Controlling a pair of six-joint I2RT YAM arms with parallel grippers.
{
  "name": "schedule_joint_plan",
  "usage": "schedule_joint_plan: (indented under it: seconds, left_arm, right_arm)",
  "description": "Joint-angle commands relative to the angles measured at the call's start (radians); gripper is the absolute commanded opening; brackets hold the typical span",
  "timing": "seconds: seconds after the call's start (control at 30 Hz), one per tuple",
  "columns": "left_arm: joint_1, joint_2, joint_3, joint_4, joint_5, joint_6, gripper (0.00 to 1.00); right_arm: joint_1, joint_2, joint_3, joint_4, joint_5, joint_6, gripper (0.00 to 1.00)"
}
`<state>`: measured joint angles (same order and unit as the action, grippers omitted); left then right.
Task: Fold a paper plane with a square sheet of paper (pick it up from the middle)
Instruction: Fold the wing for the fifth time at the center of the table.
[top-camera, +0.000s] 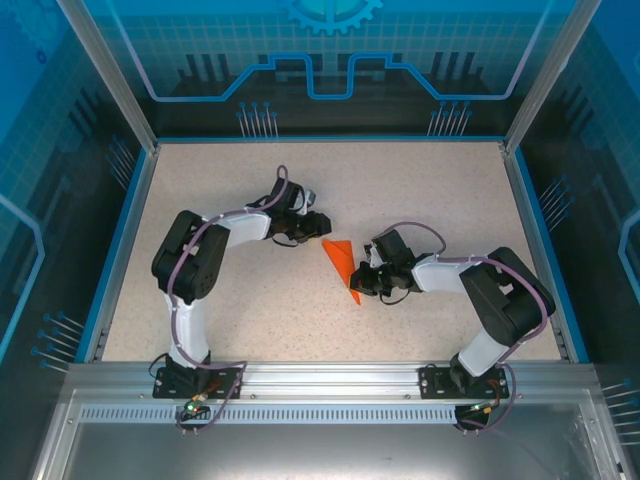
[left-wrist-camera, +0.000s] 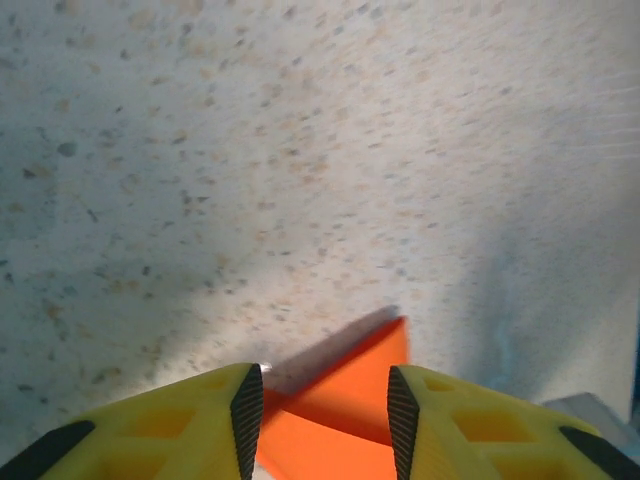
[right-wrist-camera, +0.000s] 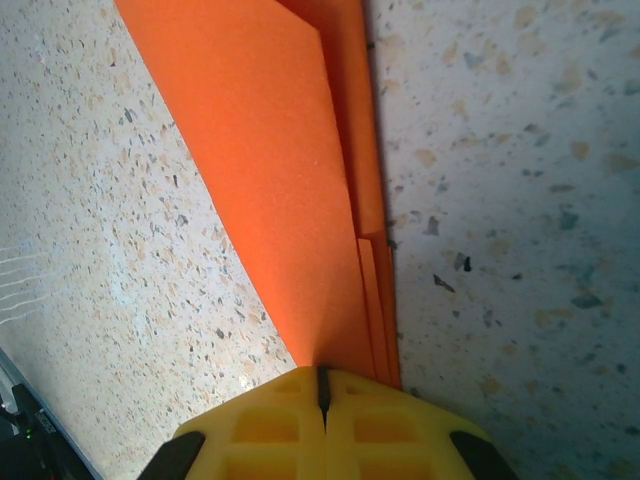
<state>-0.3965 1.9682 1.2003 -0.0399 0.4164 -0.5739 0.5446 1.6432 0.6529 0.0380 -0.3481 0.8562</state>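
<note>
The square sheet of paper (top-camera: 342, 266) is a folded orange wedge lying flat mid-table, its point towards the near side. My left gripper (top-camera: 320, 226) is at its far-left corner. In the left wrist view the left gripper (left-wrist-camera: 325, 385) is open, with the paper's corner (left-wrist-camera: 345, 395) lying between the yellow fingers (left-wrist-camera: 215, 420) and touching neither pad. My right gripper (top-camera: 362, 283) is at the wedge's near right edge. In the right wrist view the right gripper (right-wrist-camera: 322, 378) is shut, its tips set down on the layered paper (right-wrist-camera: 270, 150), which runs under them.
The speckled table (top-camera: 230, 300) has a blue raised rim (top-camera: 118, 250) on its sides. Both arms reach inward from their bases at the near edge, elbows bent outward. Glass walls stand behind and beside the table.
</note>
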Motion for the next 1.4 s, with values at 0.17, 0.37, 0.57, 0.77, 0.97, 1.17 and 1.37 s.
schedule_joint_plan:
  seconds: [0.17, 0.37, 0.57, 0.77, 0.97, 1.17, 1.37]
  left_arm:
    - [-0.103, -0.152, -0.085, 0.046, 0.04, -0.08, 0.39]
    - [-0.166, -0.078, -0.093, 0.076, 0.04, -0.115, 0.38]
    - [-0.169, -0.031, -0.121, 0.105, 0.015, -0.132, 0.37]
    - [-0.169, -0.039, -0.159, 0.134, -0.018, -0.128, 0.41]
    - [-0.167, 0.014, -0.137, 0.107, -0.06, -0.106, 0.4]
    - [-0.166, 0.046, -0.131, 0.02, -0.143, -0.137, 0.34]
    - [-0.165, 0.057, -0.176, 0.078, -0.097, -0.187, 0.34]
  right_arm:
    - [0.021, 0.068, -0.033, -0.109, 0.045, 0.007, 0.02]
    - [0.021, 0.061, -0.044, -0.084, 0.041, 0.02, 0.03]
    - [0.019, 0.053, -0.052, -0.077, 0.037, 0.022, 0.03]
    - [0.02, 0.043, -0.062, -0.075, 0.039, 0.028, 0.03]
    - [0.019, 0.022, -0.064, -0.076, 0.032, 0.031, 0.03]
    - [0.023, -0.041, -0.039, -0.07, 0.001, 0.026, 0.05]
    - [0.058, -0.065, 0.019, -0.07, 0.021, 0.051, 0.07]
